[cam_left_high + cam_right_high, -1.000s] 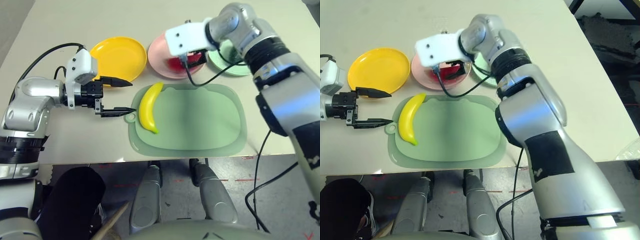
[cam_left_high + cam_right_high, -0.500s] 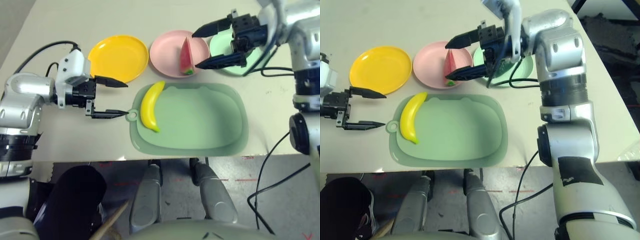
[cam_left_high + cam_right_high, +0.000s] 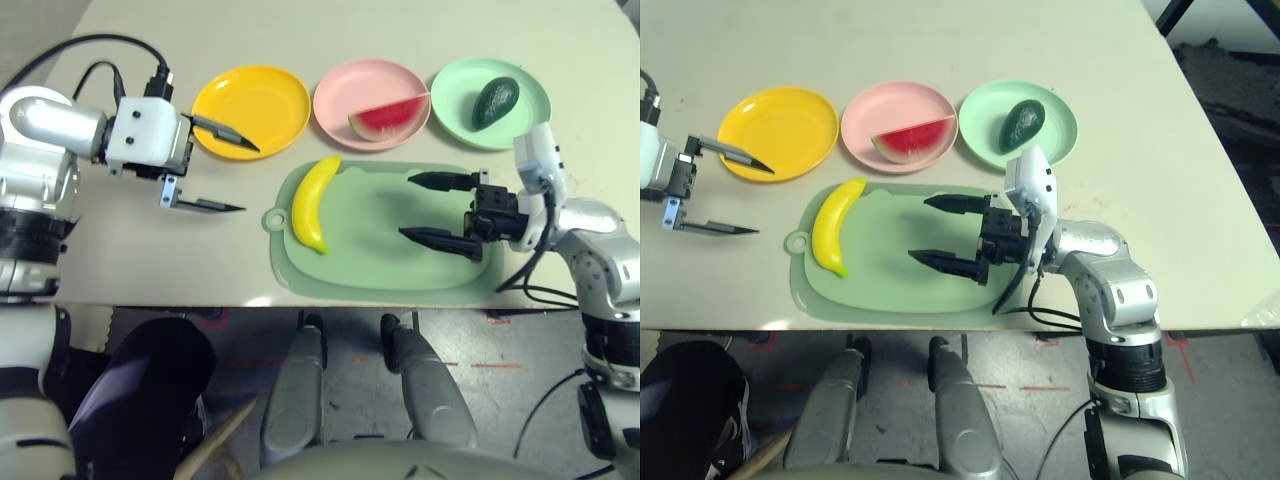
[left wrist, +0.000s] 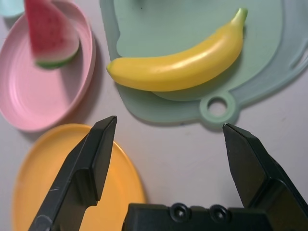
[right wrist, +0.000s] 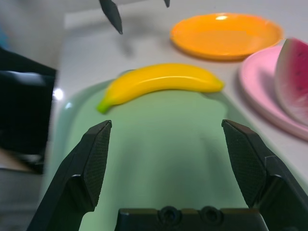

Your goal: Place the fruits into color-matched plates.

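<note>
Yellow, curved toy banana [image 3: 312, 208] lies on the pale-green cutting board's [image 3: 385, 285] left side, so with our 2 empty grippers, left [image 3: 250, 179] and right [image 3: 405, 206], spread wide, we should grasp its middle squarely before lifting it toward the round yellow plastic plate [image 3: 250, 105], far left.

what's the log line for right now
watermelon wedge: on pink plate | avocado: on mint plate | banana: on cutting board | both pincers: open, empty

Banana [image 3: 314, 205]: smooth, glossy plastic look. Round plates at far side, yellow [image 3: 252, 112], pink [image 3: 345, 92], mint green [image 3: 455, 115]: smooth plastic. Avocado [image 3: 496, 102]: bumpy, shiny. Cutting board [image 3: 375, 235]: smooth, satin. Forearms [image 3: 1125, 310]: metallic silver sheen, black bands.
</note>
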Action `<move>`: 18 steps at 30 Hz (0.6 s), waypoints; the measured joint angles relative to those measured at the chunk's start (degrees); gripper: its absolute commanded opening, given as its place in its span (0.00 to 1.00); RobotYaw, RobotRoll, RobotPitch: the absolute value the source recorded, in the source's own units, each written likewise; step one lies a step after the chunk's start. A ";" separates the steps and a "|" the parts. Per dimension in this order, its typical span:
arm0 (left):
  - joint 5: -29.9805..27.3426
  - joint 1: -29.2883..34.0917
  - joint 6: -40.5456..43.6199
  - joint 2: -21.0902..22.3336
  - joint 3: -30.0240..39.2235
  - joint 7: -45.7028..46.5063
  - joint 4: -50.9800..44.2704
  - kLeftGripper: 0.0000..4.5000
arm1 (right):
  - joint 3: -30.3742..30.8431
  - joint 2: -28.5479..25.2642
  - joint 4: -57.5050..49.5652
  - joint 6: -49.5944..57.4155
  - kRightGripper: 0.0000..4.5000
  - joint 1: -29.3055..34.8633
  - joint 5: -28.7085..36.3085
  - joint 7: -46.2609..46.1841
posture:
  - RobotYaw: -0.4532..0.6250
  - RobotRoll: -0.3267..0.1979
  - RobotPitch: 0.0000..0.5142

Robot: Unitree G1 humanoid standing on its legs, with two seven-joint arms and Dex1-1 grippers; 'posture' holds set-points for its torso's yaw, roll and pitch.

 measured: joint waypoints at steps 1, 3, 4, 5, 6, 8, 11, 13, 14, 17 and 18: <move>0.04 -1.95 -3.13 -1.41 -2.11 -0.01 2.22 1.00 | 0.26 0.18 1.14 -3.52 0.99 0.89 -0.83 -0.23 | 0.44 0.62 0.73; 0.69 -5.13 -9.07 -3.76 -5.96 -0.01 6.21 1.00 | 0.60 0.15 3.05 -8.77 0.99 3.24 -1.64 -0.28 | 0.44 0.62 0.73; 0.91 -6.70 -11.77 -4.83 -7.82 -0.01 8.03 1.00 | 0.69 0.18 4.09 -10.40 0.99 4.32 -1.78 -0.40 | 0.44 0.62 0.73; 1.12 -8.45 -14.75 -5.88 -9.97 -0.02 9.79 1.00 | 0.83 0.28 5.09 -11.48 0.99 5.26 -1.84 -0.65 | 0.44 0.62 0.73; 1.01 -9.71 -16.88 -6.66 -11.69 -0.01 10.87 1.00 | 1.08 0.34 5.85 -12.25 0.99 5.72 -1.85 -0.87 | 0.44 0.62 0.74; -0.03 -12.06 -19.99 -8.06 -16.08 -0.01 11.70 1.00 | 1.83 0.03 6.25 -14.22 0.99 6.45 -1.90 -0.72 | 0.44 0.62 0.73; -2.40 -13.64 -22.75 -8.78 -22.17 -0.01 11.83 1.00 | 2.83 -0.10 6.29 -15.54 0.99 6.78 -1.93 -0.30 | 0.44 0.62 0.73; -3.57 -14.82 -24.11 -9.09 -26.39 -0.02 11.89 1.00 | 3.16 -0.60 6.58 -15.95 0.99 6.77 -1.91 -0.04 | 0.44 0.62 0.72; -4.09 -15.64 -24.66 -9.17 -28.60 -0.03 11.89 1.00 | 3.23 -0.90 6.81 -16.28 0.99 6.72 -1.87 0.13 | 0.44 0.62 0.72; -6.35 -18.14 -25.65 -9.06 -34.43 -0.03 11.74 1.00 | 3.37 -1.38 7.97 -17.03 0.99 6.21 -1.72 0.28 | 0.44 0.62 0.72; -7.37 -18.95 -25.95 -8.99 -36.48 -0.03 11.33 1.00 | 3.42 -1.52 8.52 -17.53 0.99 5.92 -1.68 0.40 | 0.44 0.62 0.72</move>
